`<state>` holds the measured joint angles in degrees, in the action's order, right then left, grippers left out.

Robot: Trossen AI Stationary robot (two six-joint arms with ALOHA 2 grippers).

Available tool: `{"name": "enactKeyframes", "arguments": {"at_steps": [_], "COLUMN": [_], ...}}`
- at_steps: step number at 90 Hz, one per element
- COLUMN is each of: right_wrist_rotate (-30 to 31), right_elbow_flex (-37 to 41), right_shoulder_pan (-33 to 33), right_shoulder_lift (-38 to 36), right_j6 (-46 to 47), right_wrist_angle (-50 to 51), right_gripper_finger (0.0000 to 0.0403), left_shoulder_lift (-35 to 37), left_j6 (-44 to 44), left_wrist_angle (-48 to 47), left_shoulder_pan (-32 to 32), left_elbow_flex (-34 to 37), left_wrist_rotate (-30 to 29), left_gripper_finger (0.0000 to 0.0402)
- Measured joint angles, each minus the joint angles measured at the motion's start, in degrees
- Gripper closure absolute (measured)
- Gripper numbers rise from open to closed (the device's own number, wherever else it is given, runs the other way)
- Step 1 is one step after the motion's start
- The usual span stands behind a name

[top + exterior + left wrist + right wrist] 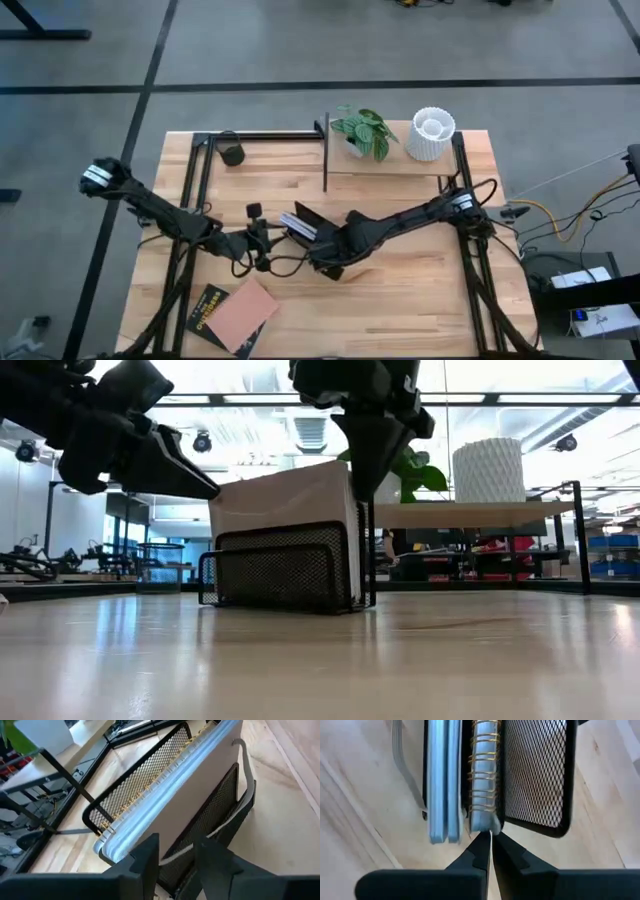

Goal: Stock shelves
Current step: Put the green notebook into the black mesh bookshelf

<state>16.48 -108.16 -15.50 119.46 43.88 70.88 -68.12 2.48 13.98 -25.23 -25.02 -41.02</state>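
A black mesh book rack (pixel 285 565) stands mid-table, in front of the shelves (pixel 390 165), whose pale board sits in a black frame at the far side. A thick pale book (pixel 190 795) and a spiral-bound notebook (pixel 483 780) stand on edge in the rack. My left gripper (pixel 177 857) is open at the rack's left end. My right gripper (pixel 491 842) is shut and points down at the rack's right end (pixel 362 485), right at the notebook. My left gripper: one fingertip (pixel 212 490) reaches the pale book's upper left corner, slanting down from the table's left; I cannot tell whether it touches. My right gripper meets the notebook's end by the spiral (pixel 482 826) with its shut fingertips, from above. Whether a thin cover lies between them cannot be told.
A potted plant (pixel 362 130) and a white ribbed pot (pixel 432 133) stand on the shelf board. A dark cup (pixel 232 154) is at the far left. Two flat books (pixel 232 313) lie near the front left edge. Cables (pixel 265 262) trail beside the rack.
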Motion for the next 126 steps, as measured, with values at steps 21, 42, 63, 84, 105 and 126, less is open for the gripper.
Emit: {"name": "enactKeyframes", "arguments": {"at_steps": [21,42,63,84,105,126], "right_wrist_rotate": [1.1,3.0,3.3,4.6,4.6,4.6], "right_elbow_flex": [-0.1,-0.1,0.0,0.0,0.0,0.0], "right_shoulder_pan": [-1.1,-2.6,-2.9,-3.0,-3.0,-3.0], "right_shoulder_lift": [-2.5,-3.1,-3.1,-3.1,-3.1,-3.1], "right_j6": [2.8,3.0,4.1,4.1,4.0,4.0], "right_wrist_angle": [3.9,3.7,3.6,3.4,3.4,3.2], "right_gripper_finger": [0.0403,0.0403,0.0403,0.0403,0.0403,0.0403], "left_shoulder_lift": [2.4,4.6,6.2,4.6,4.1,3.4], "left_j6": [2.7,-3.8,-14.5,-11.9,-10.5,-10.4], "left_wrist_angle": [-8.5,-25.2,-32.4,-21.6,-15.8,-13.1], "left_shoulder_pan": [0.0,0.3,7.8,14.0,14.1,14.1], "left_elbow_flex": [-4.9,-7.9,-6.3,-3.0,-1.8,-1.8], "left_wrist_rotate": [-0.6,-16.3,-1.1,2.8,10.5,10.6], "left_gripper_finger": [0.0299,0.0301,0.0300,0.0298,0.0294,0.0302]}}
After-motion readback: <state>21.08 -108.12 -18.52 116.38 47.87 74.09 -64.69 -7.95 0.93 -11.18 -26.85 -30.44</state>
